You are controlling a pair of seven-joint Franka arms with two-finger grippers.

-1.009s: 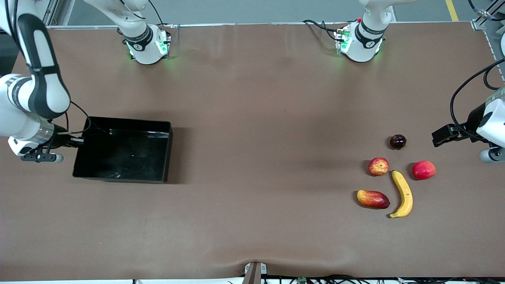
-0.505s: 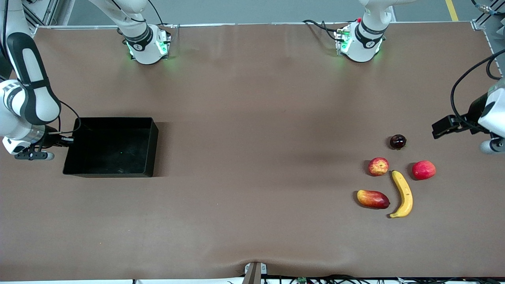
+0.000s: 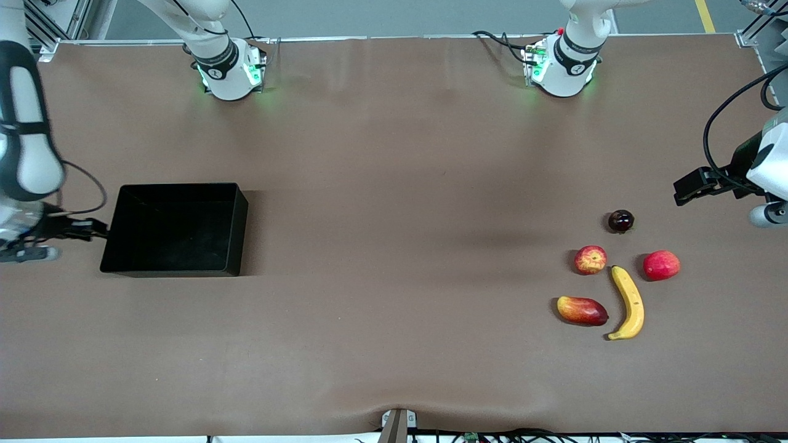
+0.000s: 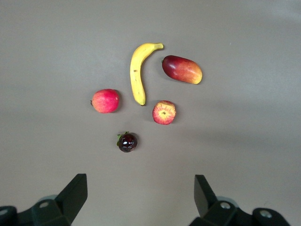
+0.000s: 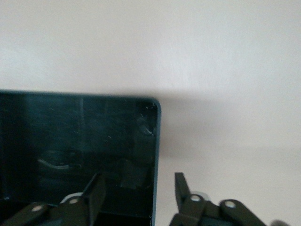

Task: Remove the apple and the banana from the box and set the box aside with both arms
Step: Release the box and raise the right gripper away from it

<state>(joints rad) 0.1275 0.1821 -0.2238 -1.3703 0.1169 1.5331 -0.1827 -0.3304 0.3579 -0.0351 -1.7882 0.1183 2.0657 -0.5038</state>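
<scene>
Black and empty, the box [image 3: 174, 229] sits at the right arm's end of the tabletop [image 3: 394, 184]; apple [image 3: 590, 259] and banana [image 3: 628, 302] lie out near the left arm's end. Right gripper [image 5: 136, 190] straddles the box wall, parted; left gripper [image 4: 141, 195] hangs open above the fruit. Task looks nearly done.

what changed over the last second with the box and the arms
The right gripper dragged the box toward the right arm's end of the table, then let go; its fingers now stand open on either side of the box wall. The left gripper rose slightly. The banana, apple and other fruits stayed put.
</scene>
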